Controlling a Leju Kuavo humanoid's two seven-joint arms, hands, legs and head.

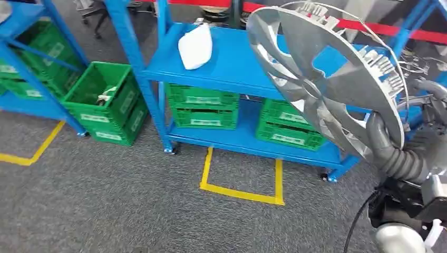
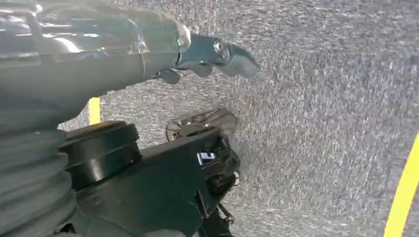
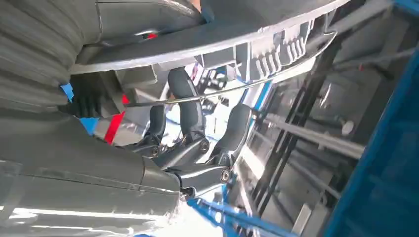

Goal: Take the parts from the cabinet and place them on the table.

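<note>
Silver plastic fills the right of my head view: a round, spoked hubcap [image 1: 321,79] with a thin wire ring along its clipped rim, raised in front of the blue metal shelving cabinet [image 1: 232,68]. My right hand [image 1: 392,150] grips it at its lower edge, and in the right wrist view my dark fingers [image 3: 190,106] are curled up behind the rim and the wire ring, clamped on the hubcap. It is tilted, its front side toward me, off the shelf and clear of everything but my hand.

On the cabinet's upper shelf lies a white moulded plastic part [image 1: 195,46], alone near the back-left corner. On the lower shelf stand two stacks of green slatted plastic crates [image 1: 203,107], one on the left and one on the right [image 1: 289,129]; I cannot see into them. Another green crate stack [image 1: 108,103] stands on the grey carpet between this cabinet and a second blue rack [image 1: 31,58] to the left; its top crate is open and holds a small pale object I cannot make out. More green crates sit on that left rack.

My left hand [image 2: 207,57] hangs over the grey carpet [image 2: 321,123], holding nothing, its fingers loosely apart. Yellow tape lines [image 1: 240,192] mark a box on the floor before the cabinet.
</note>
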